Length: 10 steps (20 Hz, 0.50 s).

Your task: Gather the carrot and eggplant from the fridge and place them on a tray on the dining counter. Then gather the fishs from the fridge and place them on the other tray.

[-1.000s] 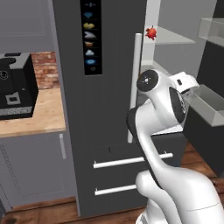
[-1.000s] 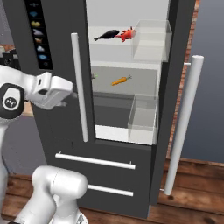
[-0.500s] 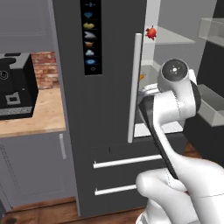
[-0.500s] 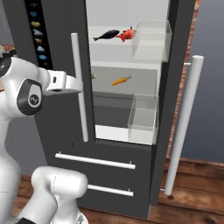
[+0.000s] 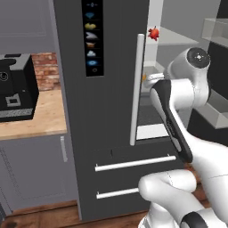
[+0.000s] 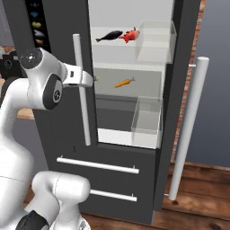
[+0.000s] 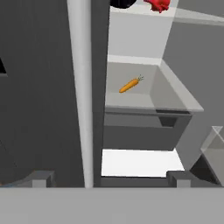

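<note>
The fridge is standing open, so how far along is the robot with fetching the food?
Done: the fridge's right door is open. In hand: nothing; the open gripper points at the left door's handle. Left: the carrot and everything else. A dark item and a red one lie on the shelf above.

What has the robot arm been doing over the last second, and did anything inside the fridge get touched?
The arm swung up and forward toward the open side of the fridge, bringing its gripper level with the shelf that holds the carrot. The gripper is open and holds nothing. The carrot, the dark fish and the red thing on the upper shelf lie where they were, and the fridge door stayed open.
</note>
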### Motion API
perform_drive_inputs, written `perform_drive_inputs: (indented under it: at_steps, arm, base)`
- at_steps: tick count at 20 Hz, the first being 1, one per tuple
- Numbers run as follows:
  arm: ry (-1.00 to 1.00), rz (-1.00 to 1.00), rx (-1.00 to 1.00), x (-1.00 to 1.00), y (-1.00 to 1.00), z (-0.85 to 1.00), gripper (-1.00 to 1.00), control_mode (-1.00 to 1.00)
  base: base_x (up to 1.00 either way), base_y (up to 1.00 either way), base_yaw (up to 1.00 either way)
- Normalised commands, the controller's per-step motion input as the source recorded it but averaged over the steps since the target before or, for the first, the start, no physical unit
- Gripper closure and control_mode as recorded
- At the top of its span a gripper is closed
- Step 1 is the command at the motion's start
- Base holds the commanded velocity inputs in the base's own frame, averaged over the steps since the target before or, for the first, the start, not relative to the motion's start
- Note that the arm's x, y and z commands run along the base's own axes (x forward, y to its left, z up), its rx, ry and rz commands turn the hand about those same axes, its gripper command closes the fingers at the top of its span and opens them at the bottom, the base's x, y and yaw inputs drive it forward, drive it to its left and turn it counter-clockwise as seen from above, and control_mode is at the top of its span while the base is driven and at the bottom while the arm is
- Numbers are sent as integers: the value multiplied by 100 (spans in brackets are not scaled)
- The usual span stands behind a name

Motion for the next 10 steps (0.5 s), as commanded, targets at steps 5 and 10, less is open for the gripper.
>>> perform_drive_inputs:
  at_steps: [5, 10]
  arm:
    - [-6, 13, 11, 22, 29, 1, -100, -100]
    - [-5, 2, 9, 22, 29, 2, -100, -100]
  base:
    - [0, 0, 0]
    - [0, 0, 0]
